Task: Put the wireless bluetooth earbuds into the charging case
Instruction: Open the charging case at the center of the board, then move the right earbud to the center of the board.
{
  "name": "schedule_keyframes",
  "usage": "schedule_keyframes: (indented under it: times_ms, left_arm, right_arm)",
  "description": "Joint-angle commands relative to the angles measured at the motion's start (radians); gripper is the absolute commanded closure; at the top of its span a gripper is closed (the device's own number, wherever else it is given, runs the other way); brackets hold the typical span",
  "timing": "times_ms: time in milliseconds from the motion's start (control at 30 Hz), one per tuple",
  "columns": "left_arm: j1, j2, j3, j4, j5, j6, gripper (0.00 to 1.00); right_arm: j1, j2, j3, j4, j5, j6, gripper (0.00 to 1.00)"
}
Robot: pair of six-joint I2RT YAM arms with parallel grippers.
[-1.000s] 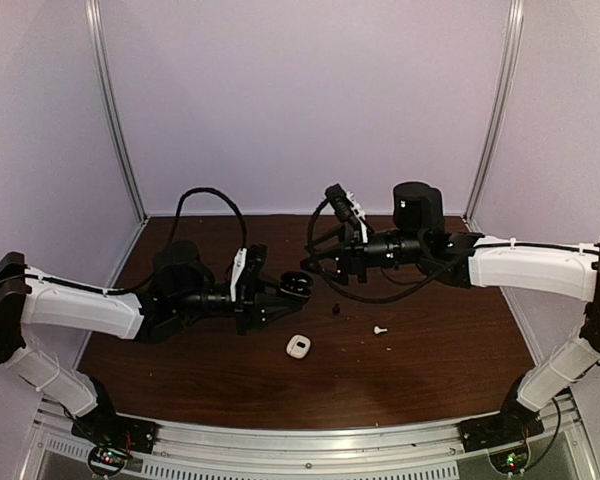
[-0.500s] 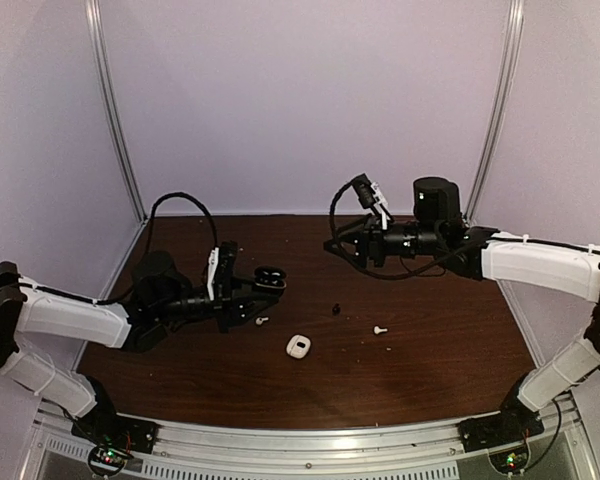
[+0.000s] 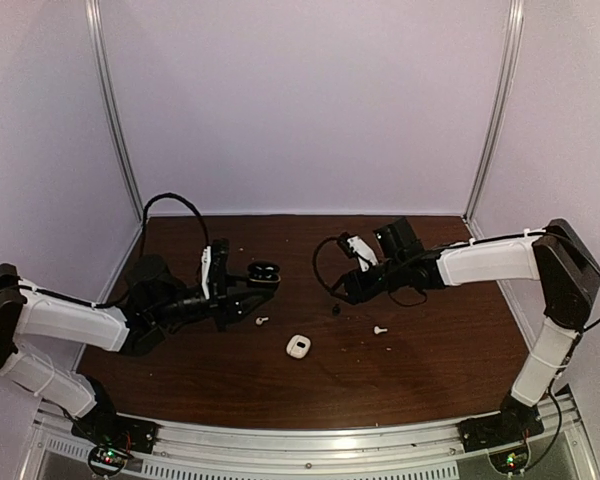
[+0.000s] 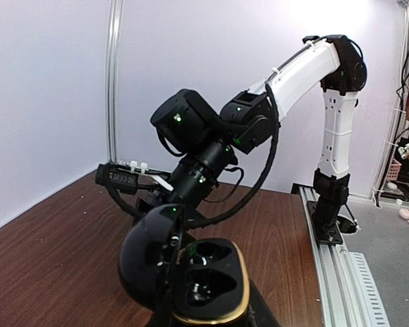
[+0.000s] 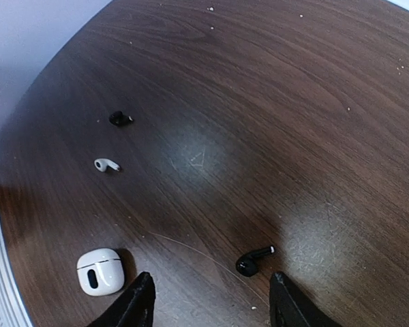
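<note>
Surrounding the dark wooden table [image 3: 430,370], pale lilac walls [image 3: 300,100] rise.

The dark wooden table [image 3: 440,370] carries a white case [image 3: 299,346] toward its near edge at mid-width. A white earbud [image 3: 380,328] lies to its right, a second white earbud [image 3: 261,321] to its left, and a black earbud [image 3: 336,309] near the middle.

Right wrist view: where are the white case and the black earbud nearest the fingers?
white case [image 5: 103,267], right wrist view, its top face.
black earbud [image 5: 247,265], right wrist view, its rounded body.
</note>
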Motion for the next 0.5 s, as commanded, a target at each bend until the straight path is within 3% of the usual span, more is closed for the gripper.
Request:
schedule_keyframes:
  times_ms: [0,467]
  left_arm:
    - [0.009,-0.019,-0.013,0.073,-0.015,-0.005,1.0]
    - [0.009,-0.011,-0.012,0.081,-0.012,0.001,1.0]
  right_arm:
    - [0.022,0.038,0.016,-0.015,0.096,-0.059,0.43]
    - [0.042,0.167,0.066,-0.046,0.146,-0.114,0.46]
